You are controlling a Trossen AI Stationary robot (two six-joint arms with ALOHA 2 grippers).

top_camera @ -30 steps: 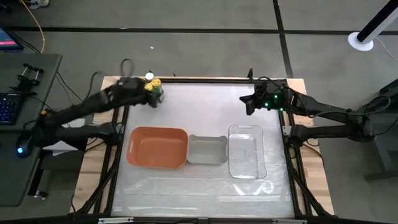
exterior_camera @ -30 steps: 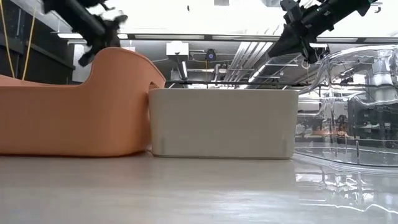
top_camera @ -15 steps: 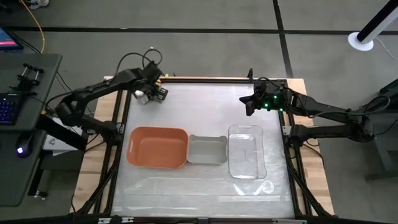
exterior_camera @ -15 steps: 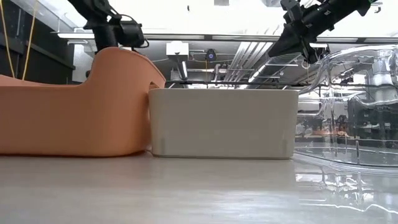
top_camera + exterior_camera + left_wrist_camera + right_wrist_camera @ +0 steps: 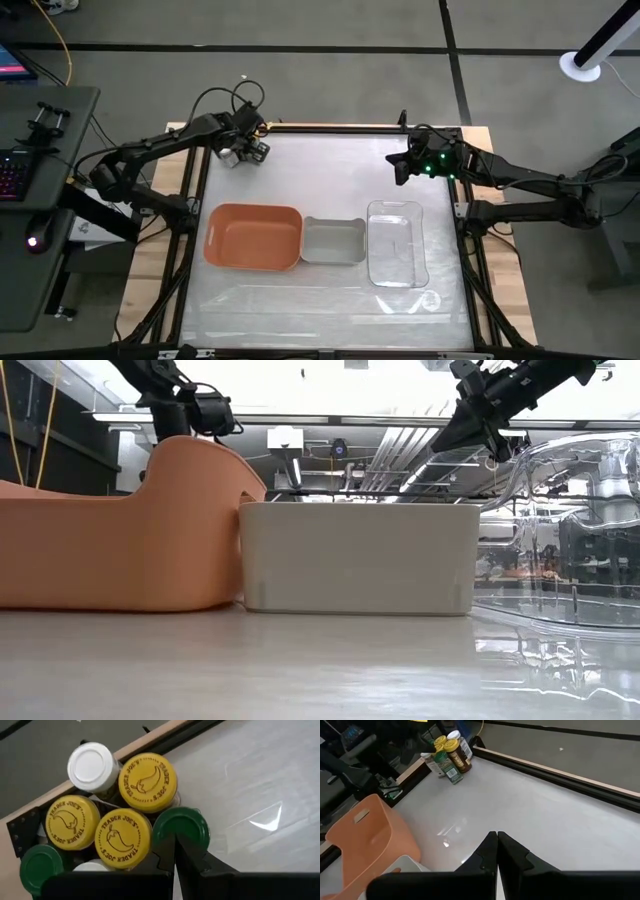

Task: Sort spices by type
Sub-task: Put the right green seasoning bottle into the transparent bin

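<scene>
Since 1 second ago the left arm has swung down over the far-left corner of the table [image 5: 330,300], and the left gripper [image 5: 243,152] now hangs directly above the spice jars [image 5: 125,820] with its fingers clenched together and nothing between them. Nothing else has shifted: the right gripper [image 5: 402,166] waits over the far-right part of the table, also pinched shut and empty.

From the left wrist view, 7 lids show in a tight cluster against the table's wooden edge: 3 yellow lids [image 5: 147,782], 2 white lids [image 5: 92,766] and 2 green lids [image 5: 181,827]. All jars stand upright, so their long axes point straight up at the gripper. The closed fingertips sit just over the green-lidded jar on the side of the cluster facing the open table, so the jar lies straight below the tool. The left arm is by far the nearer; the right is well apart across the table.

The orange tray [image 5: 253,237], grey tray [image 5: 333,241] and clear tray [image 5: 397,243] hold no jars yet, so sorting has probably not begun. The jaws would need to open before descending.
</scene>
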